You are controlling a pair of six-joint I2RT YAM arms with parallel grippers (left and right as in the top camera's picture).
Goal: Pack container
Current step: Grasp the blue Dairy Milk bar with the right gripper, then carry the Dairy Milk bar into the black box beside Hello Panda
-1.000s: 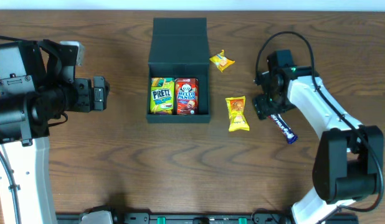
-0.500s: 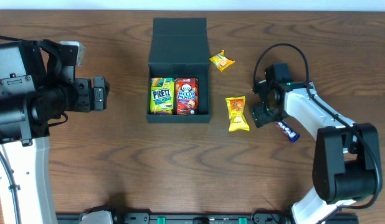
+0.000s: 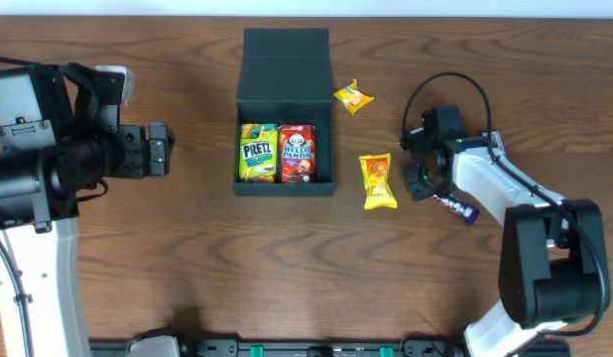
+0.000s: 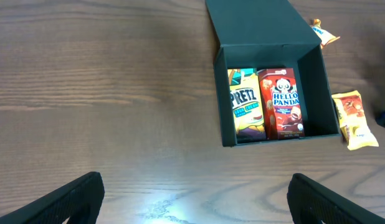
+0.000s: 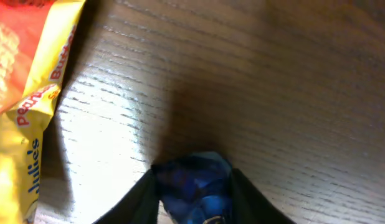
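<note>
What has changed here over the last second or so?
The right gripper drew slightly back toward its own base and closed on one end of the blue snack bar, which has swung a little out of its earlier slant. The left gripper stayed open and still. The container, the Pretz box, the Hello Panda box and both yellow packets did not move.

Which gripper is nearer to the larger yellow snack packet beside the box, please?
Right. The right gripper sits just beside the packet, shut on a blue candy bar; the left gripper is far off, on the other side of the box.
</note>
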